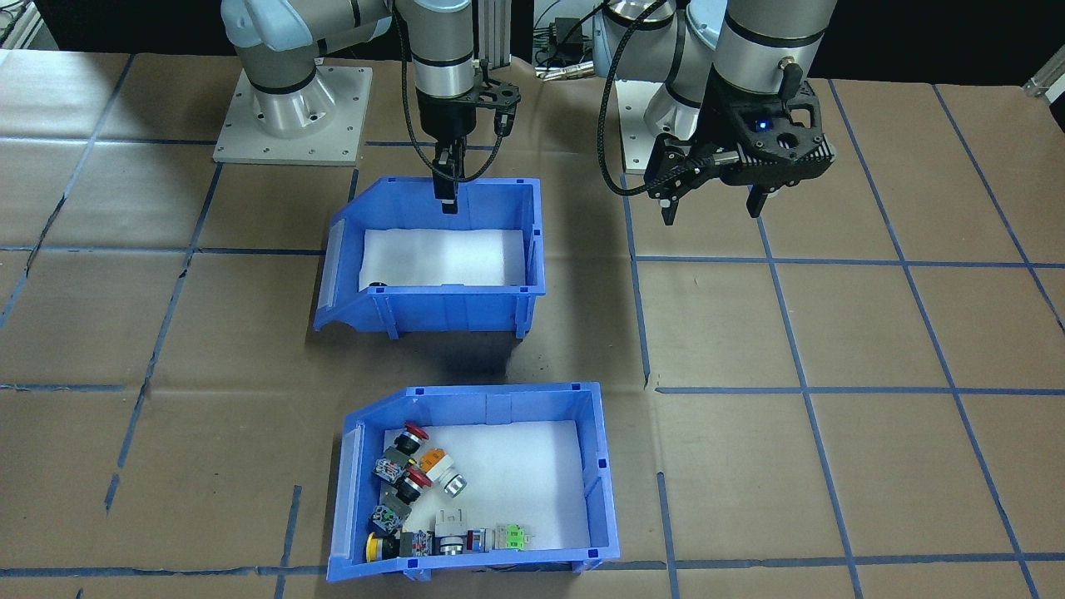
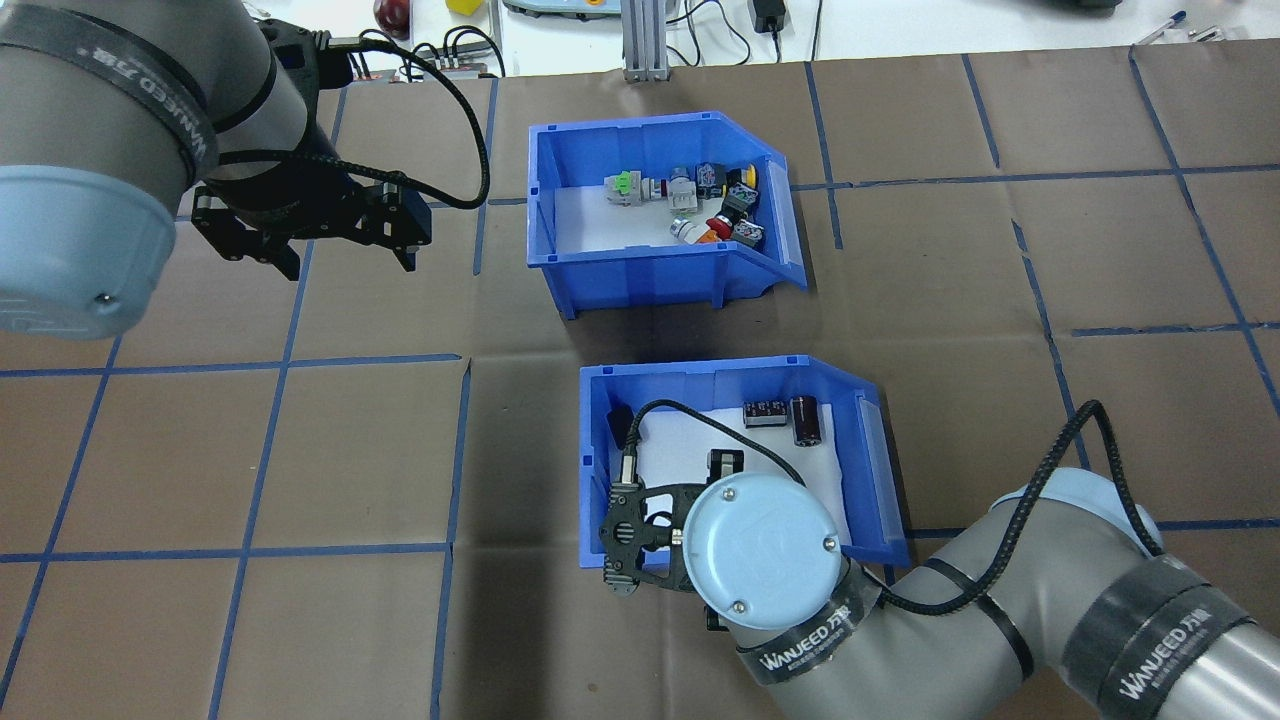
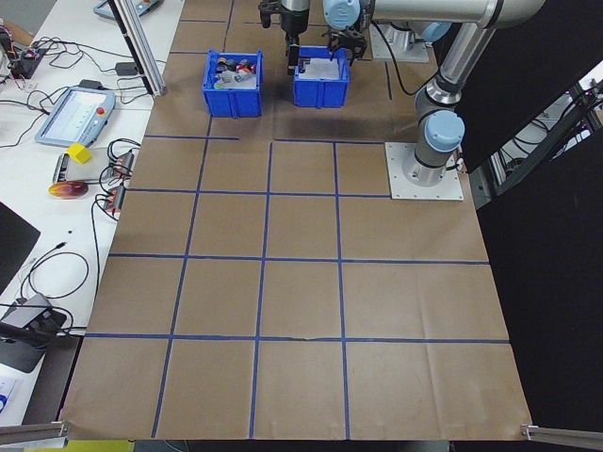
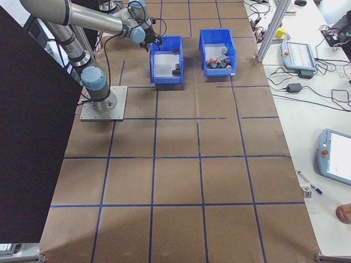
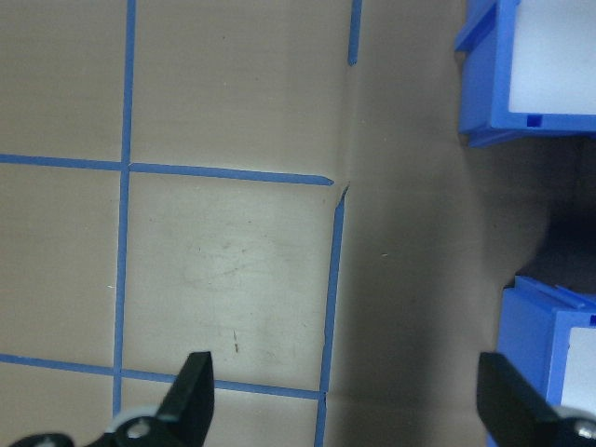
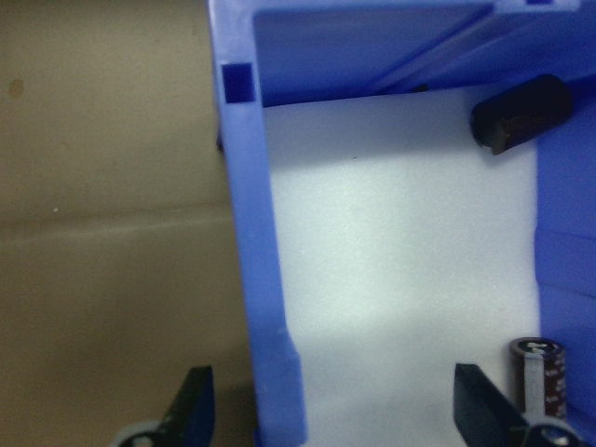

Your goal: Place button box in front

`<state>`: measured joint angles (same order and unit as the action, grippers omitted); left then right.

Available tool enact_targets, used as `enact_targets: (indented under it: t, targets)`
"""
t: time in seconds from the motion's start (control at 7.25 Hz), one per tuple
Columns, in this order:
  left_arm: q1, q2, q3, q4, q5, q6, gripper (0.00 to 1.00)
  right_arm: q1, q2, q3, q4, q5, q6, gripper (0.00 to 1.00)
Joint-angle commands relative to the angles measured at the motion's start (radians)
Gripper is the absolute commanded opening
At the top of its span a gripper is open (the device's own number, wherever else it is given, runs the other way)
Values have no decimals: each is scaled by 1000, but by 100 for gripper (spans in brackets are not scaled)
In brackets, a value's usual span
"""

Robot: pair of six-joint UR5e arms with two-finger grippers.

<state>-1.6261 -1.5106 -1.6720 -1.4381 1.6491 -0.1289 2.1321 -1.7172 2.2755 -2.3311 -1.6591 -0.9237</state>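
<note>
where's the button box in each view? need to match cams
Front-facing: button box bottom centre.
Overhead: top centre.
Exterior left: top left.
Exterior right: top, right bin of two.
Left wrist: top-right corner, probably.
Right wrist: not in it.
Shared landmark: the second blue bin beside it.

You're looking at two grey metal arms with pale blue joint caps point(image 2: 765, 555) — three screws show on the near one. Black bands read "WANJEED". A black braided cable point(image 2: 1050, 470) loops along each arm to black skeletal two-finger grippers point(image 1: 714, 208) — one shows a small blue light.
</note>
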Motion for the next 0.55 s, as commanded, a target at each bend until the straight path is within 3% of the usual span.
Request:
enact_targets:
  t: [0.0,0.14,0.28,0.41]
  targets:
    - [0,-3,1,13,-2,-3,99,-71,-76,-136,270,1,5,100]
    - [0,-3,-3,13,0,0,99,-143,-76,-254,464,2,2,100]
    - [0,-5,1,13,0,-5,99,-232,-73,-324,536,4,2,100]
    - [0,-5,1,15,-2,-6,99,-318,-65,-361,550,22,5,100]
